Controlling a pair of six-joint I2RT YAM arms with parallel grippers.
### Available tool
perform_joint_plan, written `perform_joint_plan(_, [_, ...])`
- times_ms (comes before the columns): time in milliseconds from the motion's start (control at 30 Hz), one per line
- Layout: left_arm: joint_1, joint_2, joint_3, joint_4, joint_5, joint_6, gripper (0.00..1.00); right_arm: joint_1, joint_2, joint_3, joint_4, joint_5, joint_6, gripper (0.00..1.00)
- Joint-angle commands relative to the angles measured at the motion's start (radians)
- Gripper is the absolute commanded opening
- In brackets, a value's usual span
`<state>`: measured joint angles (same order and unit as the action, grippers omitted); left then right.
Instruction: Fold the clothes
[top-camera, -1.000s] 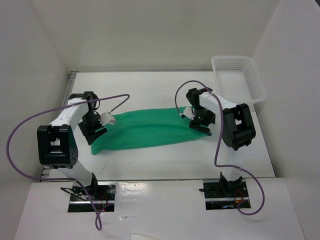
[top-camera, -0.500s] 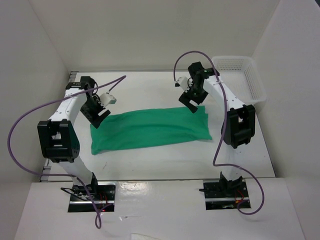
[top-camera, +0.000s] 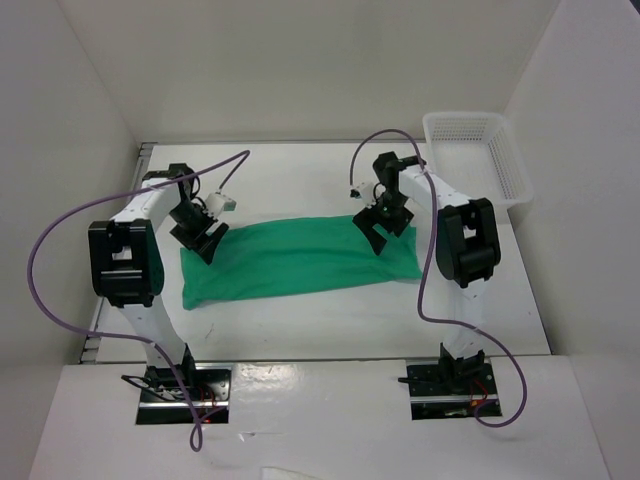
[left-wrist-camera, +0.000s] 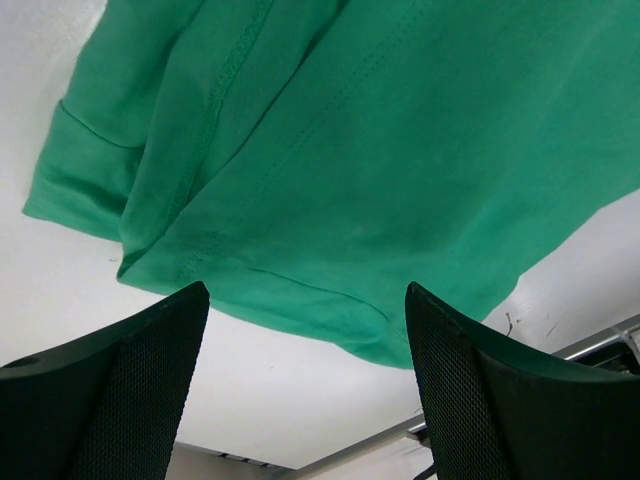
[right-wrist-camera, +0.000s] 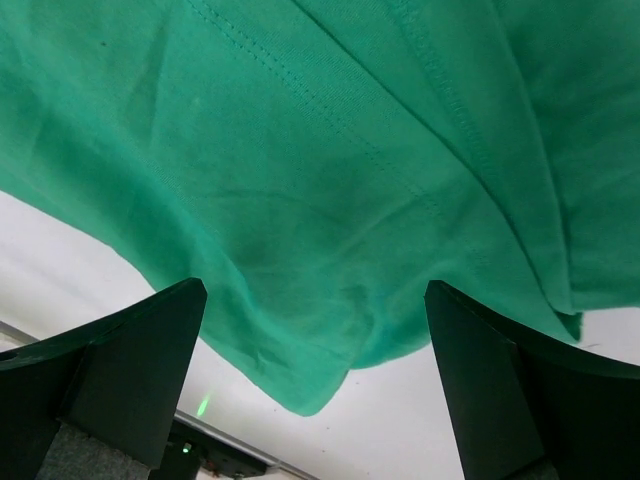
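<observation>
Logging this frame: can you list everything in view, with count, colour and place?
T-shirt: one, emerald green, folded into a long strip, flat on mid-table.
basket: one, white mesh, far right corner, nothing visible inside.
table: one, white, walled on three sides.
cables: two, purple, one looping from each arm.
arms: two, white and black, bases at the near edge.
left gripper: one, black, over the shirt's left end, jaws open.
right gripper: one, black, over the shirt's right part, jaws open.
</observation>
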<state>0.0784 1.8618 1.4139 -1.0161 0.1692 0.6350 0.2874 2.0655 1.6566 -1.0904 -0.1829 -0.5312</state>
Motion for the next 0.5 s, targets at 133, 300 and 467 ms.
perform_joint_plan(133, [0.017, 0.033, -0.043, 0.045, 0.003, -0.054, 0.87, -0.013, 0.044, -0.055, 0.063, 0.017, 0.079, 0.99])
perform_joint_plan(300, [0.017, 0.068, -0.043, 0.089, -0.008, -0.129, 0.87, -0.013, 0.079, -0.035, 0.122, 0.068, 0.166, 0.99])
perform_joint_plan(467, [0.017, 0.115, -0.032, 0.157, -0.052, -0.199, 0.88, -0.034, 0.111, -0.011, 0.207, 0.152, 0.263, 0.99])
